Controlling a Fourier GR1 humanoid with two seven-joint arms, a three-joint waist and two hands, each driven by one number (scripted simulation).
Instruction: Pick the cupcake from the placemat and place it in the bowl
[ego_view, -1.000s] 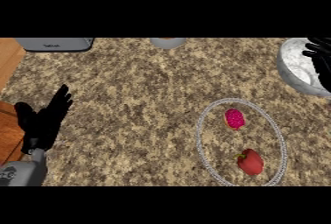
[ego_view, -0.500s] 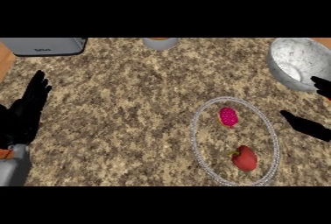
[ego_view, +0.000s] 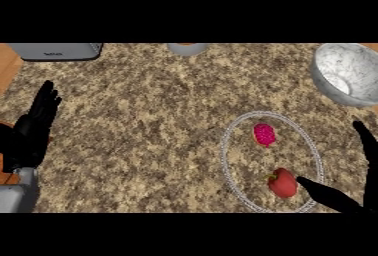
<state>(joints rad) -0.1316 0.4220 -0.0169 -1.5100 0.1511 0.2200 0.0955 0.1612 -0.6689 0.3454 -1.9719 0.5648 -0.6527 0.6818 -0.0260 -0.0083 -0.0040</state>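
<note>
A pink cupcake (ego_view: 264, 134) sits in the upper part of an oval placemat (ego_view: 224, 160) with a pale woven rim. Lower on the same mat lies a red fruit (ego_view: 282, 183). My right hand (ego_view: 329, 196) comes in at the lower right, open. Its thumb tip is just right of the red fruit, and its fingers (ego_view: 367, 145) rise along the mat's right side, apart from the cupcake. The speckled grey bowl (ego_view: 347, 70) stands at the upper right with nothing visible in it. At the left edge my left hand (ego_view: 33, 130) rests open, fingers up.
A grey appliance (ego_view: 55, 50) stands at the back left and a small grey cup (ego_view: 187, 48) at the back middle. A strip of wood (ego_view: 9, 62) shows past the counter's left edge.
My right hand has come down from beside the bowl to the placemat's lower right, thumb now next to the red fruit. The view has shifted a little. The left hand stays at the left edge.
</note>
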